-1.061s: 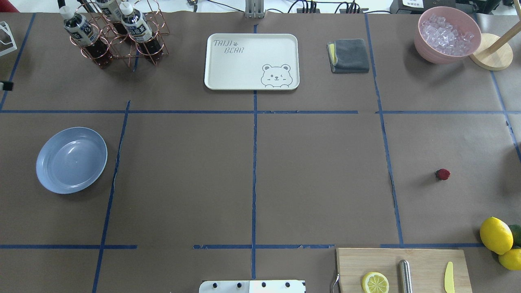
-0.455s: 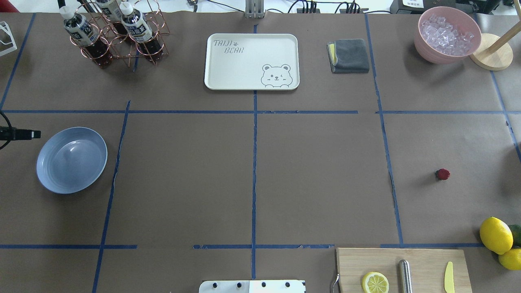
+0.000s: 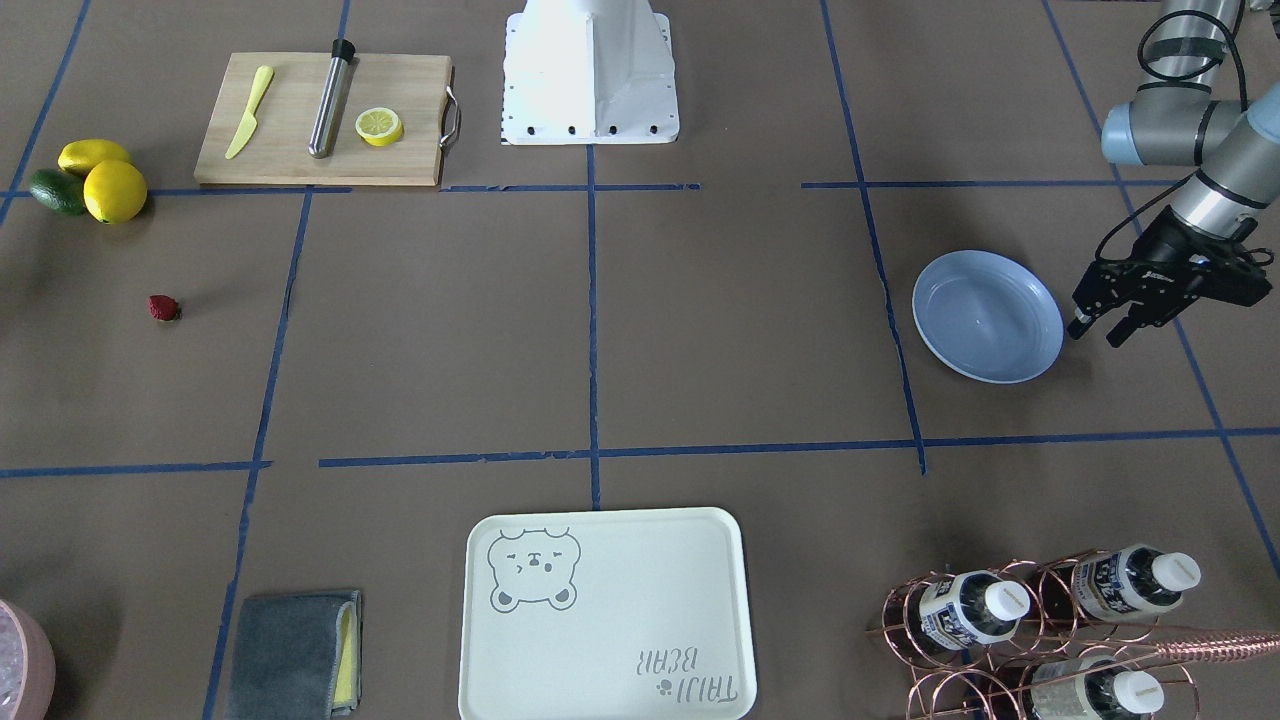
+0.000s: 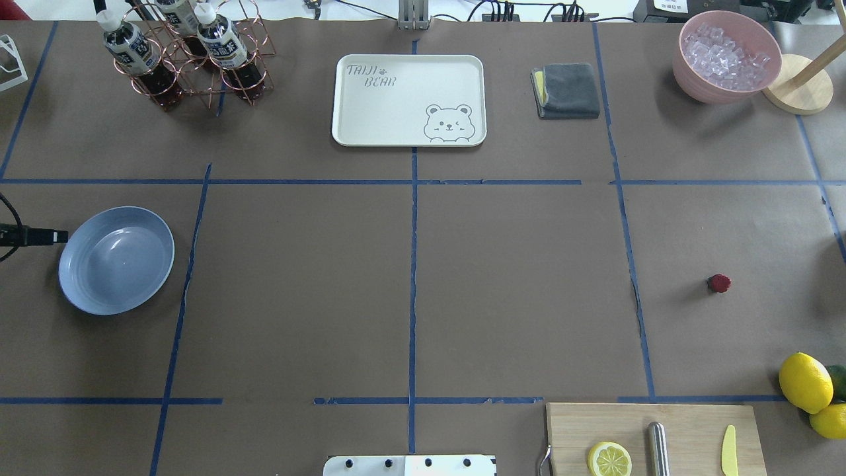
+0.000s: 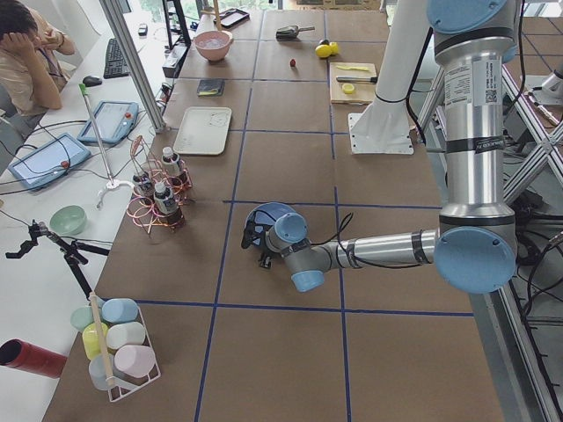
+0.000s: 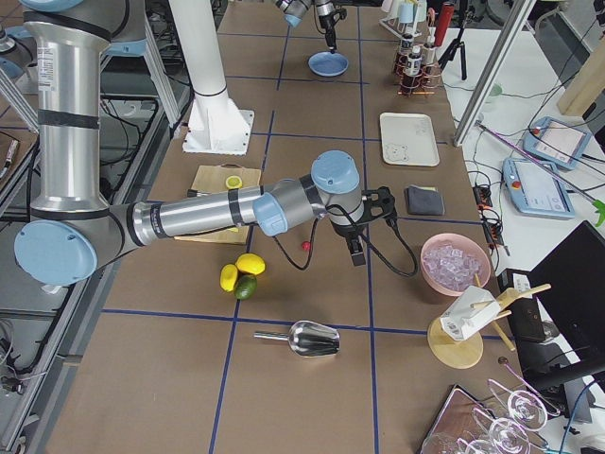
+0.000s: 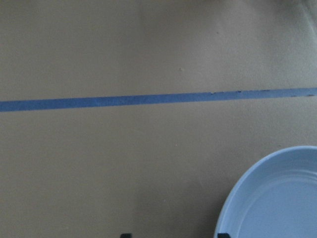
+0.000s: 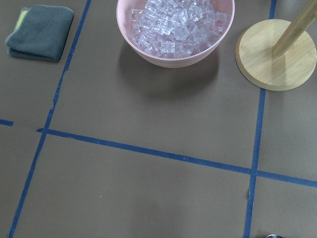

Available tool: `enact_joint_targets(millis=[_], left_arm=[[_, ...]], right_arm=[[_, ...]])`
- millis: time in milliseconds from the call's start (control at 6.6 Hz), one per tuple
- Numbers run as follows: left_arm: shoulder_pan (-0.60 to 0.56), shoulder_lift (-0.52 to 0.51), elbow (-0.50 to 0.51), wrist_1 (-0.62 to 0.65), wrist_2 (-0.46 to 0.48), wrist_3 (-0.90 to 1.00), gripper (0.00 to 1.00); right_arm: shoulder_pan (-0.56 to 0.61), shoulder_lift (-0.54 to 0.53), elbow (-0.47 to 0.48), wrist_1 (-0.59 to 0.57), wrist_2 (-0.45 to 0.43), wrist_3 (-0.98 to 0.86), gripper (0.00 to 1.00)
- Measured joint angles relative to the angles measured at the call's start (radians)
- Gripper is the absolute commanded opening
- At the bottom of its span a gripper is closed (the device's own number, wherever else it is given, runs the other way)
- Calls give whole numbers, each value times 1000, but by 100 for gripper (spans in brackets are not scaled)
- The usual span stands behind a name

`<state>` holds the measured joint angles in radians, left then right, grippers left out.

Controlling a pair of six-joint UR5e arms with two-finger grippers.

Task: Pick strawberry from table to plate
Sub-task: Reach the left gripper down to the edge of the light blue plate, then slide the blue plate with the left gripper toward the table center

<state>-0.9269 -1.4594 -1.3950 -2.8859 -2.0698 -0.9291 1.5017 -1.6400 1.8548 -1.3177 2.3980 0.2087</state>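
The strawberry is small and dark red. It lies alone on the brown table at the right, also seen in the front view. The light blue plate sits empty at the far left. My left gripper hangs open just off the plate's outer rim, nothing between its fingers. The left wrist view shows the plate's edge. My right gripper shows only in the exterior right view, above the table a little past the strawberry. I cannot tell whether it is open or shut.
A cutting board with a lemon half, a metal rod and a yellow knife sits at the near right. Beside it are lemons and an avocado. At the back stand the cream tray, grey cloth, pink ice bowl and bottle rack.
My left gripper came in from the table's left edge to the plate's outer side. The strawberry and plate have not moved.
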Motion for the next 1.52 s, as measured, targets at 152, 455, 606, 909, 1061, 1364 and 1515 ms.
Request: enact_joint_targets(millis=[152,455,606,909,1061,1364,1515], left_arm=[[18,0,0,-19,-1,-11,0],[29,1,-14,-40,-10,-15,0],[29,2,-50,-32,-45,-15,0],[26,-46,-220,145,-109,-35,0],[34,-147,-299,318,-97,-74,0],[164,-422,-328,613,41,-189,0],[262,-540,-292,691,123,-242,0]], right_arm=[[0,-1,1,0,0,0,100],[0,-1,1,0,0,1,100],[0,-2,1,0,0,2,100],[0,-5,0,-1,0,3,100],[0,-10,0,-1,1,4,100],[0,-20,1,-2,2,5,100],[0,-22,2,-2,3,6,100]])
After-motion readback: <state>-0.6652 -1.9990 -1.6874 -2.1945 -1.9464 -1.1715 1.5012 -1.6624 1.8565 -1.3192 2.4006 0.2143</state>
